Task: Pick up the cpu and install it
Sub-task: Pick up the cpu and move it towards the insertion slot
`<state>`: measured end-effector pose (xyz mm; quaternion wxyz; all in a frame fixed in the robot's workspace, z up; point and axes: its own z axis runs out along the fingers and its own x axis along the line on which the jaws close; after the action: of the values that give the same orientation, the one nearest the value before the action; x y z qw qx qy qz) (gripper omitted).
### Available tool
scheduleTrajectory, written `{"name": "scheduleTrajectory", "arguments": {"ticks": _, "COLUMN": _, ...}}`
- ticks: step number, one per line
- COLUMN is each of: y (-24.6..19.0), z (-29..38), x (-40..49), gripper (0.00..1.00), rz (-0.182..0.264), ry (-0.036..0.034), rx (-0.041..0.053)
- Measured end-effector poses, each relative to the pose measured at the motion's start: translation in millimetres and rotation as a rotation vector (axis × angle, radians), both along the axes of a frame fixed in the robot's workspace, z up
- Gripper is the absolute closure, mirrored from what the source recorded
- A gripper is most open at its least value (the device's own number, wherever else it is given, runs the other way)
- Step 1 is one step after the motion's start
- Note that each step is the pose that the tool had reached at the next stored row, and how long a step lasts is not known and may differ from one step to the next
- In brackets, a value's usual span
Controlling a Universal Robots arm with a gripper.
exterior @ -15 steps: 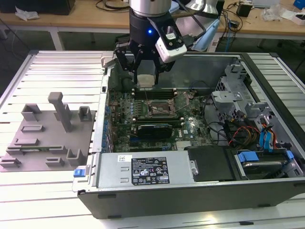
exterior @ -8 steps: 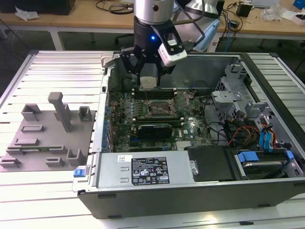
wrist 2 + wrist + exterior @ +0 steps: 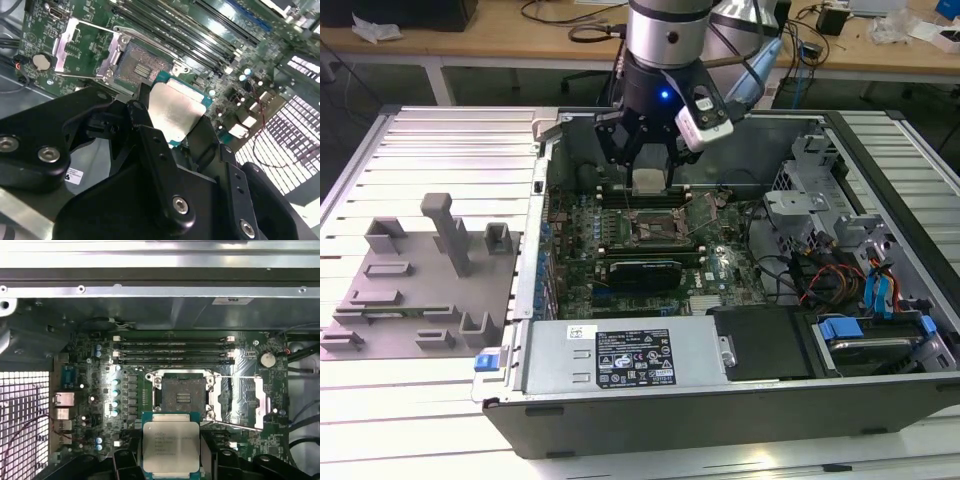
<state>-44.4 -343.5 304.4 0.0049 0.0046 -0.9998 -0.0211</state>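
Presently, the cpu (image 3: 171, 445) is held flat between the fingers of the gripper (image 3: 171, 456), which is closed onto two opposite edges; it is carried above the motherboard (image 3: 90, 385), near the open socket (image 3: 181, 396), and is not yet seated; the load plate (image 3: 245, 400) is seen folded back. By judgement, the chip is best kept level, squared to the socket frame, and set down without sliding, since the contacts look delicate. Faint print is noted on the chip's lid, and a white-and-black label on the silver box (image 3: 635, 362); none is transcribed.
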Motion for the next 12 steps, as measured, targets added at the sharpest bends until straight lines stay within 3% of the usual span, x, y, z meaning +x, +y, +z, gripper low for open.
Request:
{"name": "scheduleTrajectory", "arguments": {"ticks": 5, "y": 0.5, "z": -20.8, "x": 11.5, "gripper": 0.45, "rz": 0.015, "ry": -0.0002, "rx": -0.0005}}
{"name": "scheduleTrajectory", "arguments": {"ticks": 12, "y": 0.5, "z": -24.4, "x": 13.3, "gripper": 0.45, "rz": 0.015, "ry": -0.0003, "rx": -0.0006}}
